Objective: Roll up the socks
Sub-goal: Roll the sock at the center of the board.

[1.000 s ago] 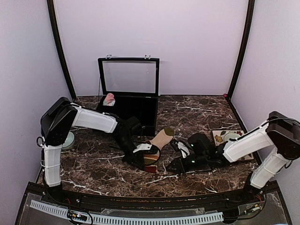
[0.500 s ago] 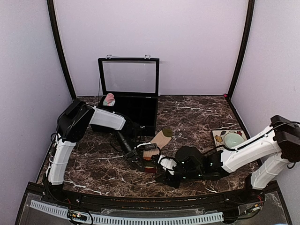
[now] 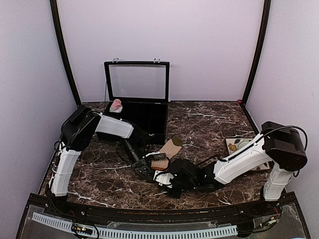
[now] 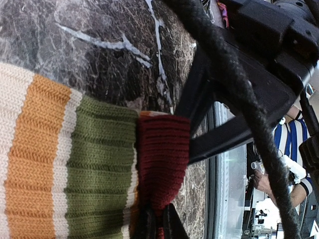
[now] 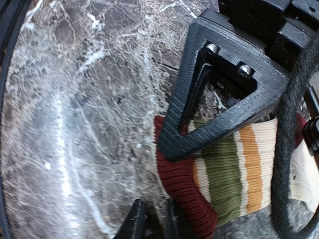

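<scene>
The tan striped sock point(image 3: 169, 148) lies flat on the marble, its maroon cuff point(image 4: 162, 159) toward the near edge. My left gripper point(image 4: 159, 219) is shut on that cuff, pinching a fold of it, and shows in the top view point(image 3: 149, 168). My right gripper point(image 5: 153, 219) is low at the cuff's point(image 5: 182, 184) outer edge, its jaws a narrow dark gap apart. The cuff touches the outside of one right finger. Whether fabric is in the gap is not visible. The pink sock point(image 3: 116, 105) rests in the box.
A black box point(image 3: 144, 119) with its glass lid raised stands at the back, just behind the left arm. A tray with a pale bowl point(image 3: 244, 146) sits at the right. The two grippers point(image 3: 160, 178) almost touch over the cuff.
The right arm has swept left across the table to the sock's cuff, and its jaws have narrowed. The left gripper has stayed shut on the cuff and shifted slightly.
</scene>
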`<control>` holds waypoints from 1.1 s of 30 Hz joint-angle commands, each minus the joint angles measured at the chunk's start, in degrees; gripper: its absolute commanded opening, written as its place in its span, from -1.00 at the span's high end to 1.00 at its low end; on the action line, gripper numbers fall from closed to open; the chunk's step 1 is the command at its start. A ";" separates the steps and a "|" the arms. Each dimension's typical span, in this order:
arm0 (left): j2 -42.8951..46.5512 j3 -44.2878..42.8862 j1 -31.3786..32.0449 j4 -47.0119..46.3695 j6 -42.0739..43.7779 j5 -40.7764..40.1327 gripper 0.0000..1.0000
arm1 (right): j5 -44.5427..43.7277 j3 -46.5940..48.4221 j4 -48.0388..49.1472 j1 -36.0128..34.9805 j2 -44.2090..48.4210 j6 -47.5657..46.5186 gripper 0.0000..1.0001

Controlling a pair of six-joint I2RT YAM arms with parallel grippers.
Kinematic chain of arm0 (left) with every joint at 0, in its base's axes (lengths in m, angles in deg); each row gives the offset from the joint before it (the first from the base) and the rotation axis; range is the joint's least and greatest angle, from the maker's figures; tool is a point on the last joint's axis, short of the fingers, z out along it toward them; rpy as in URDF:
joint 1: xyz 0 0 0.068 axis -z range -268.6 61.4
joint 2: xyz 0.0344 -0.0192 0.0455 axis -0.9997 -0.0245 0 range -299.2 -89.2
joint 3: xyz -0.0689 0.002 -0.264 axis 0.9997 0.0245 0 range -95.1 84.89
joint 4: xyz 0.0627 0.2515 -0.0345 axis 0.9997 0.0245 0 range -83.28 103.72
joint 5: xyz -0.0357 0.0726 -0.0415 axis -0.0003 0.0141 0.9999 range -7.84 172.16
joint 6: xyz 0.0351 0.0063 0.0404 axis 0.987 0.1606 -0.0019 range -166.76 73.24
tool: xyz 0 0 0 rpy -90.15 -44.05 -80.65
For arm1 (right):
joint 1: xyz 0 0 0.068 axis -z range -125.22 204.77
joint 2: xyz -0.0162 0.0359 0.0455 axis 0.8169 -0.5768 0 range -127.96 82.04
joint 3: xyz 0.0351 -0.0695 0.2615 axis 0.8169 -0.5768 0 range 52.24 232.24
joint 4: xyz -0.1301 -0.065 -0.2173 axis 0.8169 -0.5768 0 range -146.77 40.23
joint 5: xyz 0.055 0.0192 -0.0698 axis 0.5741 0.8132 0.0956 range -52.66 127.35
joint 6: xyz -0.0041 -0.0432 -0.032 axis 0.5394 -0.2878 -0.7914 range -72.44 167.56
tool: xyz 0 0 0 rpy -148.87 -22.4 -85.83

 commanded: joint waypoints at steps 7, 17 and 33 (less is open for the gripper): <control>-3.25 1.28 -0.38 -0.28 -0.19 -11.28 1.00 | 2.45 -0.49 6.31 1.89 -0.48 0.39 0.83; -3.20 0.76 -0.36 -0.64 -0.75 -11.92 1.00 | 5.27 0.42 0.07 -1.28 5.18 -1.22 0.64; -3.22 0.32 -0.40 -0.23 -0.71 -12.19 1.00 | 8.30 0.93 7.79 4.81 -2.12 1.17 0.76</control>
